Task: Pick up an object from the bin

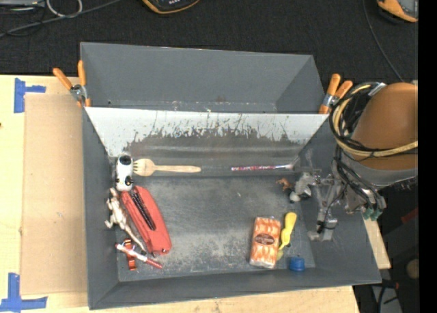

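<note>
by the right wall of the bin, my gripper hangs over bare floor; i cannot tell if it is spread. a yellow tool lies just left, touching an orange packet.

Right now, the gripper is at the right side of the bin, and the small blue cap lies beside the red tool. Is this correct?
Not quite. The gripper is at the right side of the bin, but the small blue cap lies beside the orange packet, at the front right, far from the red tool. The camera view shows it.
</note>
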{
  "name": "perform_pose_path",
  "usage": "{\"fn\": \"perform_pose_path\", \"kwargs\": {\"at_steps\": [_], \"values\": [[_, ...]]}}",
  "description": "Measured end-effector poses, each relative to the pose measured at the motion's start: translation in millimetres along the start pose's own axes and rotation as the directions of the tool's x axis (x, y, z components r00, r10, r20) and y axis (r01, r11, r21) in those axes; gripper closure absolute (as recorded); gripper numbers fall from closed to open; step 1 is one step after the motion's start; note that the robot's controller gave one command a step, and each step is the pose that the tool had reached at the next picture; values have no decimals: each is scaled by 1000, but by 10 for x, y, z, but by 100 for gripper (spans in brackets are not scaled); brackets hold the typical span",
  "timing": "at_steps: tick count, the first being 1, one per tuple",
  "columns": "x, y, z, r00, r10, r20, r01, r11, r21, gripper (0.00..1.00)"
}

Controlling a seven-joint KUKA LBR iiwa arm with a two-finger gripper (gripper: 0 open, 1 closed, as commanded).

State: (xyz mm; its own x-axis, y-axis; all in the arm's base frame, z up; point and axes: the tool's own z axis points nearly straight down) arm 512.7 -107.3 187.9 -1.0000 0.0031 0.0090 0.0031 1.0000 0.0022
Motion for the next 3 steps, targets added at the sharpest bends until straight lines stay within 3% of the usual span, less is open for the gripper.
{"fn": "perform_pose_path", "kwargs": {"at_steps": [1,2,3], "values": [[-15,6,-45,1000,-4,8,4,1000,2,0],[56,118,415,980,197,15,-197,980,0,0],[93,231,781,969,247,4,-247,969,0,0]]}}
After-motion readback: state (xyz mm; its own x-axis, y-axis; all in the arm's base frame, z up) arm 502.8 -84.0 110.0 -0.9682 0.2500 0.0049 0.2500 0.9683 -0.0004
